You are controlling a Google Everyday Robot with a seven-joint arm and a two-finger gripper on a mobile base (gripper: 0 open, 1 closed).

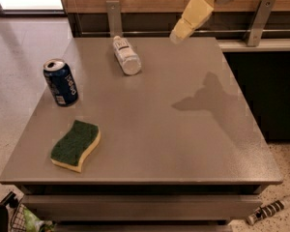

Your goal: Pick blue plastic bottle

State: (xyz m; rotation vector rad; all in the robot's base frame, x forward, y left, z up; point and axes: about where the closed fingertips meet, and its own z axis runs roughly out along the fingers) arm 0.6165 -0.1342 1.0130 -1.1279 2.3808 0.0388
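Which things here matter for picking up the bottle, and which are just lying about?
Job in hand: plastic bottle, lying on its side near the far edge of the table; gripper, hovering in the air, apart from it.
Lying about: blue soda can, upright; green sponge.

The tool hangs above the far edge of the surface, right of the bottle, with open surface between them. The bottle lies on its side near the far edge; a bracket stands just behind its cap. The can stands upright to its left, well apart. The sponge lies front left, well apart from both.
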